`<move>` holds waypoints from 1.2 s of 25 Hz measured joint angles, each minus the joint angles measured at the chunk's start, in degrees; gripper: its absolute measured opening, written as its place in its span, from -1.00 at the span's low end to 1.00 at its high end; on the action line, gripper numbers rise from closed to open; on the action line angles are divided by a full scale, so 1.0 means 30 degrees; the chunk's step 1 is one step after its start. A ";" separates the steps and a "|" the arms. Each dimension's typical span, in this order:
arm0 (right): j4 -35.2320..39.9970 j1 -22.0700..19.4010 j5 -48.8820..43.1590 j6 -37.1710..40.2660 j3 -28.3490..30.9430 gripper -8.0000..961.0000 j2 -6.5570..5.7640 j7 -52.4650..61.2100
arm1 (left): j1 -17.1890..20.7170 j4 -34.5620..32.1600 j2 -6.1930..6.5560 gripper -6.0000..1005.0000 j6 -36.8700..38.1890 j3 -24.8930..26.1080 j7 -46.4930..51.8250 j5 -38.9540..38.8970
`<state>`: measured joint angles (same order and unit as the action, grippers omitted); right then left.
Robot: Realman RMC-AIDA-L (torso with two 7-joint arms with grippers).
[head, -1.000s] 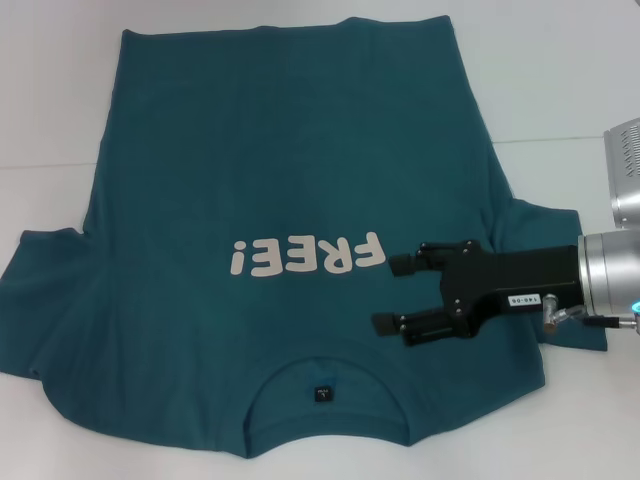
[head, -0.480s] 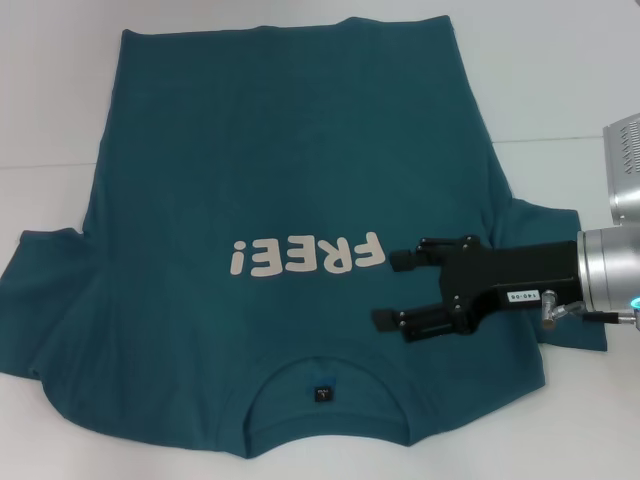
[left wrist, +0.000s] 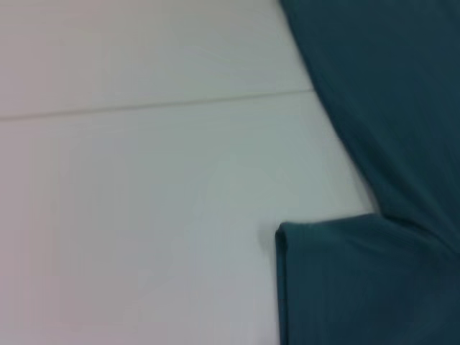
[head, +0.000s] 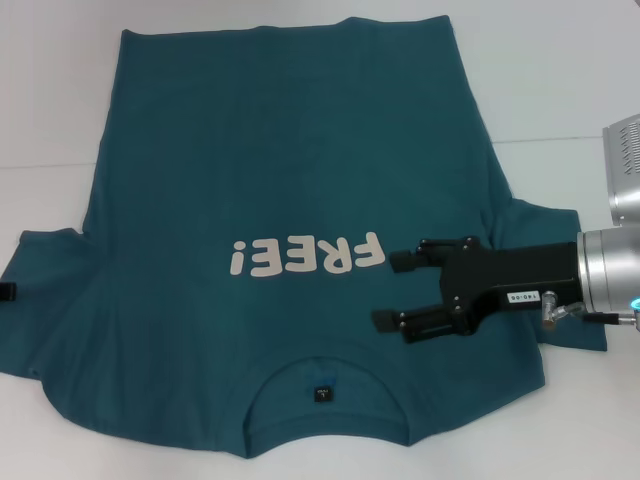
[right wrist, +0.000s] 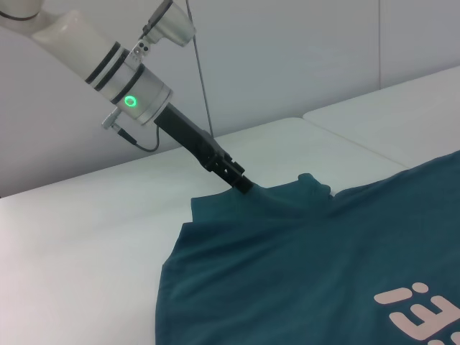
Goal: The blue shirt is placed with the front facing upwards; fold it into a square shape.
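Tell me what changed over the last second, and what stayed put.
The left pincer has come into the head view at the left sleeve edge of the blue shirt; the right wrist view shows it at that sleeve. The right pincer stayed open above the shirt beside the FREE! print; the shirt lay unchanged.

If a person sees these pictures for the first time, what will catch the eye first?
First the big blue shirt, spread flat over the white table, its white "FREE!" print facing up. Next the right tool, open, above the shirt beside that print. The left tool is at the sleeve on the shirt's left side.
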<state>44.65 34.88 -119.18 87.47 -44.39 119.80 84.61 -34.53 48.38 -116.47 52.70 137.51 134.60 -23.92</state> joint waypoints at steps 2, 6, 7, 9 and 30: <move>0.0000 0.0004 0.0001 -0.0006 0.0000 0.96 0.0000 0.0011 | -0.0130 -0.0507 0.0283 -0.29 0.0001 0.0014 0.0326 0.0000; 0.0000 0.0093 0.0000 -0.0036 0.0000 0.96 -0.0001 0.0018 | -0.0276 -0.1138 0.0594 0.21 -0.0083 0.0064 0.0545 -0.0092; 0.0000 0.0113 0.0000 -0.0037 0.0000 0.96 -0.0001 0.0020 | -0.0438 -0.1616 0.0749 0.30 -0.0104 0.0289 0.0556 -0.0232; -0.0001 0.0137 0.0001 -0.0038 0.0000 0.96 0.0000 0.0024 | -0.0627 -0.2055 0.0888 0.48 -0.0154 0.0537 0.0532 -0.0289; -0.0001 0.0226 0.0001 -0.0283 -0.0044 0.96 -0.0001 0.0040 | -0.1432 -0.4330 0.1730 0.28 -0.0794 0.1494 -0.0473 -0.1286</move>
<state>44.65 35.56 -119.18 86.62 -44.52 119.79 84.73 -38.83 35.38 -111.28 50.32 142.00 133.18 -27.77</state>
